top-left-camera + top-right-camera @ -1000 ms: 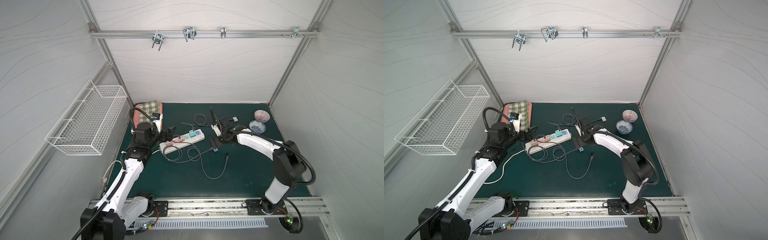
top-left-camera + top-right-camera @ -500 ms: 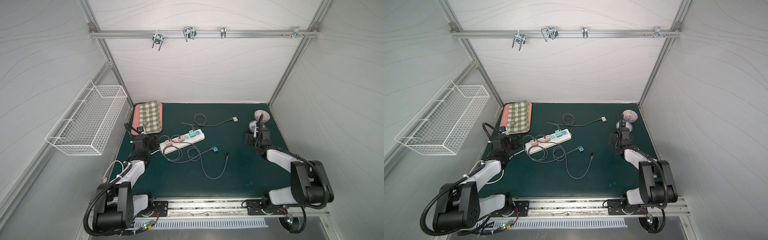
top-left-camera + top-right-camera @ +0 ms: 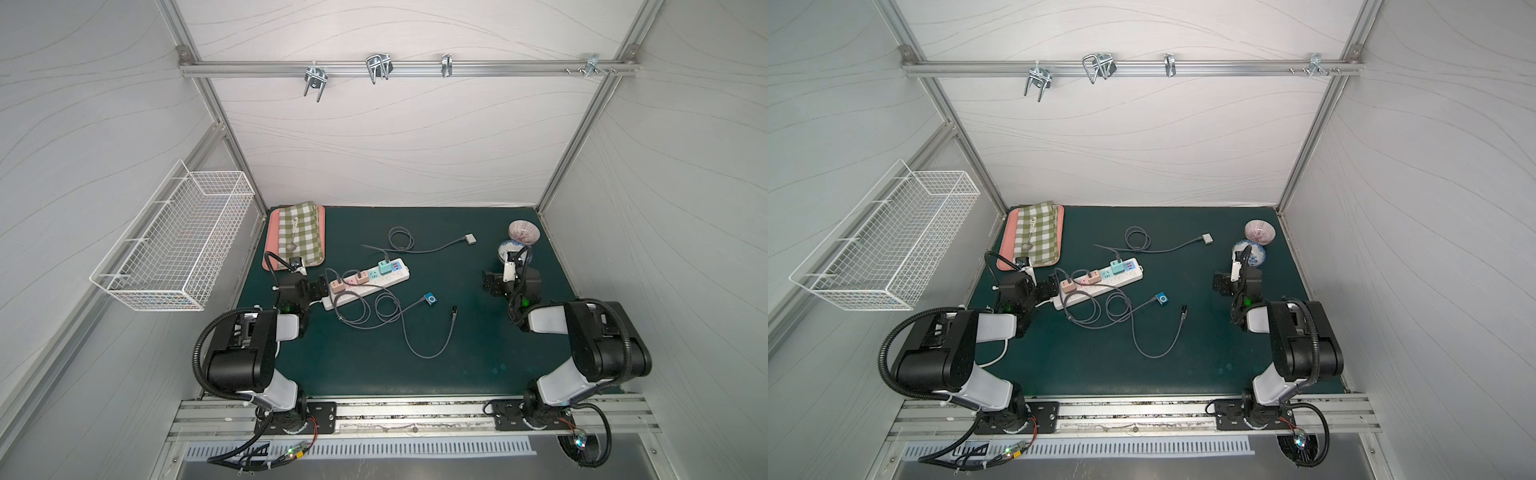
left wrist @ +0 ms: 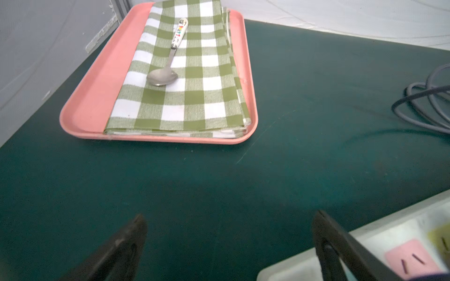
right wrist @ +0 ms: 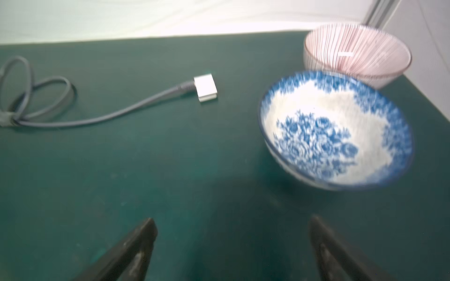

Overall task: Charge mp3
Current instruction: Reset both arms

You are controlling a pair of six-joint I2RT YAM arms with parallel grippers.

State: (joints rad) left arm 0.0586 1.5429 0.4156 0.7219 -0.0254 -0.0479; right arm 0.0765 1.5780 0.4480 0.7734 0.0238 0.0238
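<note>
Both end effectors (image 3: 318,286) (image 3: 490,284) back, mp3 (image 3: 431,299) between them

The mp3 (image 3: 431,299) is a small blue square unit with a pale ring on its upper face. It lies flat on the desk (image 3: 478,357) between both hands, nearer the right hand (image 5: 231,222) than the left hand (image 4: 229,219). A grey cable (image 3: 412,306) meets its edge; the joint is too small to resolve. The cable runs into loose coils against the white strip (image 3: 400,275), whose end lies just beside the left hand.
</note>
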